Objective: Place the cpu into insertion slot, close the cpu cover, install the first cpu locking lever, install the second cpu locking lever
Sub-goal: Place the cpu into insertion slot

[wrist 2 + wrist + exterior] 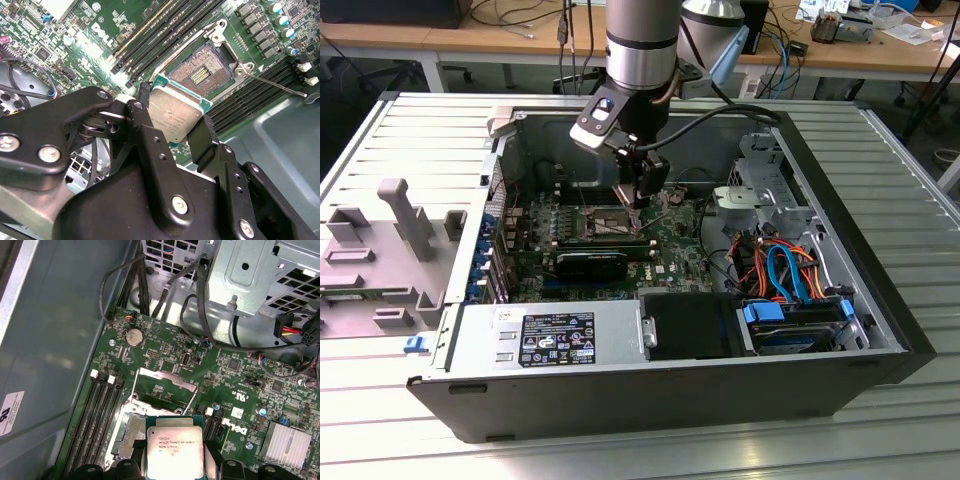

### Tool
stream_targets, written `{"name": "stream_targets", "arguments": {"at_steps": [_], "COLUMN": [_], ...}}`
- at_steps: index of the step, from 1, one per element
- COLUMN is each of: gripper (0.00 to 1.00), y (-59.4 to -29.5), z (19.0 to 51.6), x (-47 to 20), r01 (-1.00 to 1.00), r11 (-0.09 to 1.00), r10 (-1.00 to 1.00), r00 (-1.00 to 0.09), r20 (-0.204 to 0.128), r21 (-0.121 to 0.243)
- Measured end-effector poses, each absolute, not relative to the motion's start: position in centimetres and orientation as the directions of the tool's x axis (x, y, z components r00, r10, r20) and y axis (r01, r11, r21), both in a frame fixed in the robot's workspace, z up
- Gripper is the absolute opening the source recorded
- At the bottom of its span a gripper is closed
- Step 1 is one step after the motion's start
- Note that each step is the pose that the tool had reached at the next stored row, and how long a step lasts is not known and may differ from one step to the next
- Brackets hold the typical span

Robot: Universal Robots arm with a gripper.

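Observation:
My gripper (pixel 175 120) is shut on the cpu (pixel 175 116), a small square chip with a dull silver top, held by two opposite edges between the black fingers (pixel 145 107). In the first wrist view the cpu (pixel 174 449) hangs above the motherboard, partly over the open insertion slot (pixel 131 432). The slot's bare contact field (pixel 205 70) shows just beyond the chip. The cpu cover (pixel 167 382) stands swung up off the slot, with thin wire levers beside it. In the exterior view the gripper (pixel 642 200) hangs inside the case over the socket area (pixel 603 222).
The open computer case (pixel 880 300) lies on a slatted metal table. Memory slots (pixel 97 410) run beside the socket. Black cables (pixel 200 315) and a metal drive cage (pixel 260 275) sit close by. A power supply (pixel 550 335) and drives with orange and blue cables (pixel 790 275) fill the near side.

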State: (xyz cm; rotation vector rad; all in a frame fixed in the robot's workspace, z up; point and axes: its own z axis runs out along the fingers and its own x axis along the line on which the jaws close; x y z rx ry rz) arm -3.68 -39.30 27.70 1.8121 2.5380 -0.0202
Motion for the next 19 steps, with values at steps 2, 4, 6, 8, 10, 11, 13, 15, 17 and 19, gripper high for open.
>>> {"name": "stream_targets", "arguments": {"at_steps": [2, 4, 6, 8, 10, 11, 13, 15, 17, 19], "gripper": [0.54, 0.54, 0.54, 0.54, 0.54, 0.54, 0.54, 0.54, 0.54, 0.54], "y": [-39.3, -39.3, -39.3, -39.3, -39.3, -39.3, -39.3, -39.3, -39.3, -39.3], "z": [27.7, 27.7, 27.7, 27.7, 27.7, 27.7, 27.7, 27.7, 27.7, 27.7], "x": [-3.68, -3.68, -3.68, -3.68, -3.67, -3.68, -3.68, -3.68, -3.67, -3.67], "r01": [0.948, 0.949, 0.95, 0.951, 0.953, 0.953, 0.955, 0.957, 0.959, 0.96], "r11": [0.319, 0.316, 0.312, 0.308, 0.304, 0.302, 0.298, 0.291, 0.284, 0.281], "r10": [0.947, 0.948, 0.95, 0.951, 0.952, 0.953, 0.954, 0.956, 0.958, 0.959], "r00": [-0.319, -0.316, -0.312, -0.308, -0.304, -0.301, -0.297, -0.291, -0.284, -0.281], "r20": [-0.026, -0.026, -0.026, -0.026, -0.026, -0.026, -0.026, -0.026, -0.026, -0.026], "r21": [0.003, 0.003, 0.003, 0.003, 0.003, 0.003, 0.003, 0.003, 0.003, 0.003]}}
